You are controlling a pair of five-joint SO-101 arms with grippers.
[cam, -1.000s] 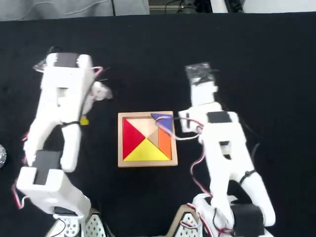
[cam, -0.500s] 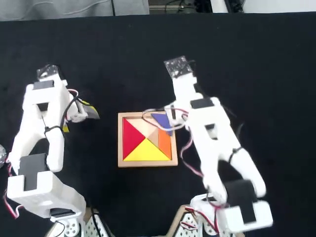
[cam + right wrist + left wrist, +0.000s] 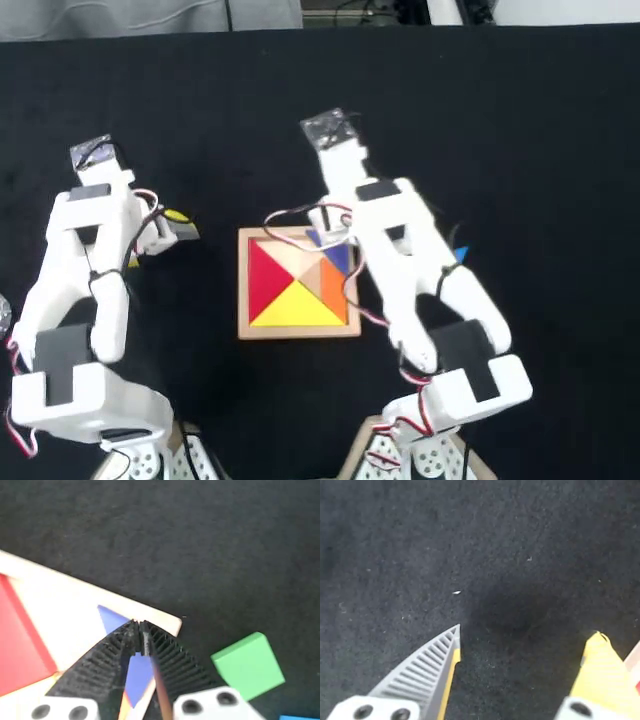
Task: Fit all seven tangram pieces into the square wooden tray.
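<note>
Table (image 3: 520,120) cloth, black, is spread under everything. The wooden tray (image 3: 243,300) is set between the two arms. A red triangle (image 3: 264,280) is fitted along the tray's left side, a yellow triangle (image 3: 298,308) along its edge nearest the arm bases, and an orange piece (image 3: 334,285) by its right wall. Bare wood is seen in the tray's far middle.

The left gripper (image 3: 527,631) is held well to the left of the tray, its fingers spread with nothing between them. The right gripper (image 3: 137,627) is poised over the tray's far right corner, its fingers clenched together with their tips at the blue piece (image 3: 111,617) lodged in that corner. A green square (image 3: 248,666) lies on the table outside the tray, near the same corner.

Seating the blue piece is judged to be the step in hand. Next, it would need to be nudged flat and the green square fetched. No writing can be read.
</note>
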